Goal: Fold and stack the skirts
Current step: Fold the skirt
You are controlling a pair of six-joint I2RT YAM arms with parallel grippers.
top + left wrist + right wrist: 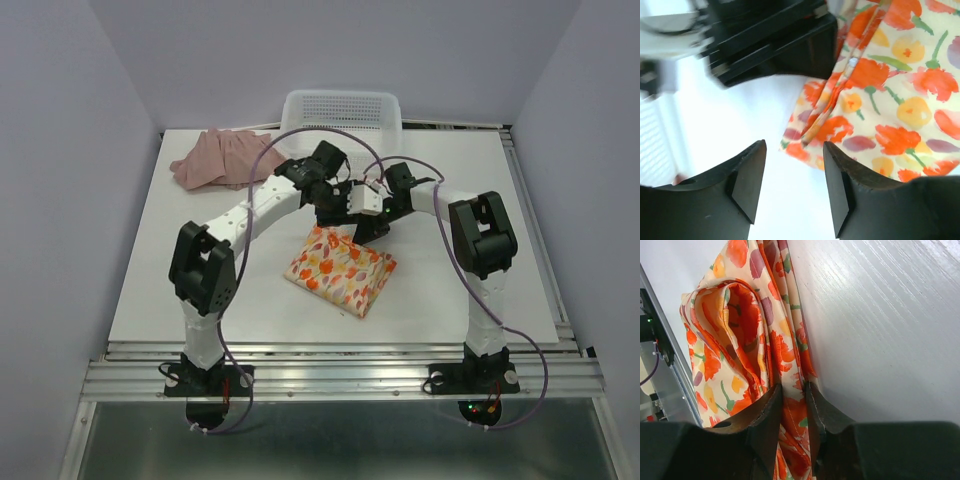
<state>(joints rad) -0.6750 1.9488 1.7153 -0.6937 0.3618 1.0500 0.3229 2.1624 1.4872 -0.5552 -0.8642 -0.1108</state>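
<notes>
The cream skirt point(339, 270) with orange, red and yellow print lies folded in a rough square at the table's middle. My right gripper point(365, 228) is at its far edge, and in the right wrist view it point(794, 390) is part open around a fold of that skirt point(740, 340). My left gripper point(332, 212) hovers just beyond the skirt's far corner; in the left wrist view it point(794, 167) is open and empty over bare table, the skirt point(890, 100) to its right. The dusty pink skirt point(222, 156) lies crumpled at the far left.
A white mesh basket point(342, 113) stands at the table's far edge, behind both grippers. The white table point(450, 300) ends at a metal rail point(340, 372) near the arm bases. Purple cables loop over both arms.
</notes>
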